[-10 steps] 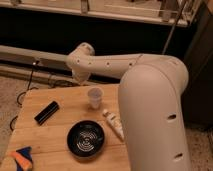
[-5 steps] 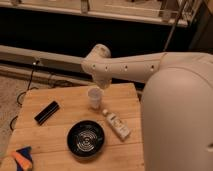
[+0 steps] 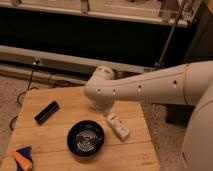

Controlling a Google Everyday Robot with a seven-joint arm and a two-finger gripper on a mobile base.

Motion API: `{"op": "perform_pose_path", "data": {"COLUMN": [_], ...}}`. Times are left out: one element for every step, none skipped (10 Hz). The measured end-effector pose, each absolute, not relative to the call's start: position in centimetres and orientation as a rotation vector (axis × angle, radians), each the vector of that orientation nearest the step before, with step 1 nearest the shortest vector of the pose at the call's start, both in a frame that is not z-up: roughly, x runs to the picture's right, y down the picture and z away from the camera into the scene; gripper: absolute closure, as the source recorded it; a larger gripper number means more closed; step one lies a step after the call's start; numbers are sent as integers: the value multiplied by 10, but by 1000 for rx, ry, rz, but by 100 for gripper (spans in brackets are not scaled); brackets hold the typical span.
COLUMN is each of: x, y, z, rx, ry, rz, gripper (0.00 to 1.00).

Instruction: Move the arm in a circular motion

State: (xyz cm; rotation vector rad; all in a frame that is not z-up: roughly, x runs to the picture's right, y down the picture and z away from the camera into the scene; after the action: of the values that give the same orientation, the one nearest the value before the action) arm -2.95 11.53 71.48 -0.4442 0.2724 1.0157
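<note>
Off-white arm (image 3: 145,87) w/ holes; gripper hidden beneath, closed.

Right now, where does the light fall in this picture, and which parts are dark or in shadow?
Camera view: warm light falls on the wooden table and the pale arm; the background is almost black; the arm's end throws a shadow on the table, and the gripper is hidden under that end; the black bowl shows faint glints.

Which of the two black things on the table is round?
The black bowl near the middle of the table; the other is a flat bar. The claw is hidden under the arm.
</note>
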Motion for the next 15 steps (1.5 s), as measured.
{"op": "perform_pose_path", "data": {"x": [-57, -82, -109, -128, -153, -172, -188, -202, -207, -213, -212, -201, -185, -158, -127], "y": [127, 133, 136, 136, 133, 128, 122, 102, 72, 43, 14, -19, -41, -60, -77], "z": [707, 706, 710, 717, 733, 749, 761, 775, 792, 799, 803, 807, 811, 816, 819], "rx": [-487, -519, -552, -576, -603, -618, -627, -618, -588, -554, -516, -469, -436, -407, -380], "ry": [221, 178, 138, 111, 79, 57, 42, 16, -1, -26, -41, -36, -25, 1, 31], "rz": [981, 936, 882, 840, 783, 739, 704, 680, 660, 651, 652, 667, 698, 749, 813], "gripper": [100, 100, 100, 100, 100, 100, 100, 100, 100, 100, 100, 100, 100, 100, 100]}}
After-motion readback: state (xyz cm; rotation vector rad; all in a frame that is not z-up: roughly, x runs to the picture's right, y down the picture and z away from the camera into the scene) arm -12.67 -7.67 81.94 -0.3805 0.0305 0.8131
